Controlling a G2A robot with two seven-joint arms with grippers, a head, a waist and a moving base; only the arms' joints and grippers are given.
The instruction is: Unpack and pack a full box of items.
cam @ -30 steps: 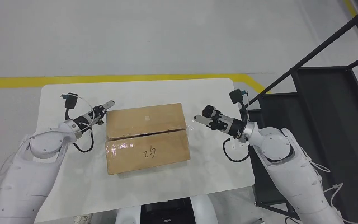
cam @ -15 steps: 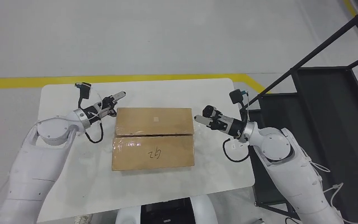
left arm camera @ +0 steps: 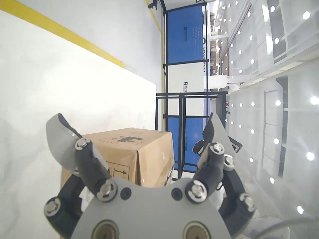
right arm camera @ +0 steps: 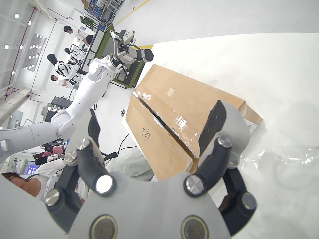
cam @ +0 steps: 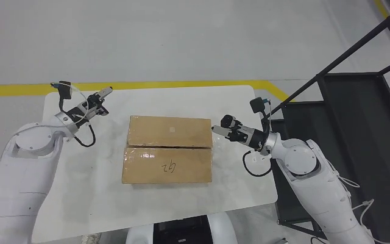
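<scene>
The left gripper (cam: 105,92) has pulled back toward the far left corner of the table (cam: 73,183). A second ago it was against the box's far left corner, and now it is well apart from it. Its fingers (left arm camera: 59,135) are spread wide with nothing between them.

The box (cam: 167,149) lies at the middle of the table. It sat slightly skewed a second ago, its right end swung toward the far side. By half a second ago it had been turned square (the left gripper was at its far left corner through the turn), and it has kept that pose since. Its long axis runs left to right, roughly parallel to the table's far edge. The taped seam between its two closed top flaps runs the same way, and a handwritten mark sits on the near flap.

The right gripper (cam: 214,129) has not moved. It is at the box's right end, level with the far flap. Its fingers (right arm camera: 219,120) are open on either side of that end and grip nothing. Whether they touch the cardboard I cannot tell.
</scene>
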